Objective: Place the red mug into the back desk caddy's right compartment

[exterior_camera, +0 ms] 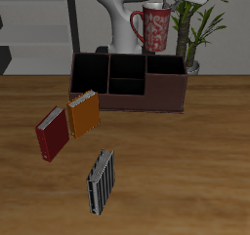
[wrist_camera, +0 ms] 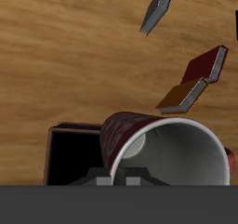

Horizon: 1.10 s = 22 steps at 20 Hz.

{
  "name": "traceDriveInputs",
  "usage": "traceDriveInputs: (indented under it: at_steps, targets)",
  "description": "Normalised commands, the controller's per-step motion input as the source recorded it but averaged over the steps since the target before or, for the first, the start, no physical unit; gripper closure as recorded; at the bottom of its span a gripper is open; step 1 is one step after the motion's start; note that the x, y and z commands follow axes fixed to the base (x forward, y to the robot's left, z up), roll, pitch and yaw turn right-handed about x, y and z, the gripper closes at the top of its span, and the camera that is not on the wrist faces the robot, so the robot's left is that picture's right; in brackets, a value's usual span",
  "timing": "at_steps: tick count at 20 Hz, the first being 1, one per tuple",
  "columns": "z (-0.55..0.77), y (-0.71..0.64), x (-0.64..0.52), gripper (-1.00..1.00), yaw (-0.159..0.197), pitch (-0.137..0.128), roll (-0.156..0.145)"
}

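The red mug [exterior_camera: 154, 27] with a pale speckled pattern hangs upright in the air above the back desk caddy [exterior_camera: 127, 95], a long dark brown-maroon box near the table's back. It is over the end that holds the right compartment [exterior_camera: 167, 74]. My gripper [exterior_camera: 162, 4] is shut on the mug's rim from above and is mostly hidden in the exterior view. In the wrist view the red mug [wrist_camera: 158, 149] shows its white inside, the gripper [wrist_camera: 125, 178] sits at its rim, and the dark right compartment [wrist_camera: 74, 158] lies open beside and below it.
A red book [exterior_camera: 53, 134] and an orange book [exterior_camera: 83, 112] lie in front of the caddy. A grey striped book [exterior_camera: 102, 180] lies nearer the table's front edge. A potted plant [exterior_camera: 200, 34] stands behind the caddy, close to the mug.
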Motion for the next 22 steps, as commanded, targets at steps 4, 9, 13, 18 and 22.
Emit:
traceDriveInputs:
  at_steps: [4, 9, 13, 18, 22]
  targets:
    - [-0.03, 0.18, -0.16, 1.0, -0.005, -0.007, -0.019]
    - [-0.08, 0.2, -0.09, 1.0, -0.034, 0.028, -0.005]
    - [-0.09, 0.14, -0.05, 1.0, 0.002, 0.015, -0.011]
    - [-0.09, 0.15, -0.01, 1.0, -0.031, 0.033, 0.015]
    - [-0.01, 0.15, -0.04, 1.0, -0.04, 0.005, 0.01]
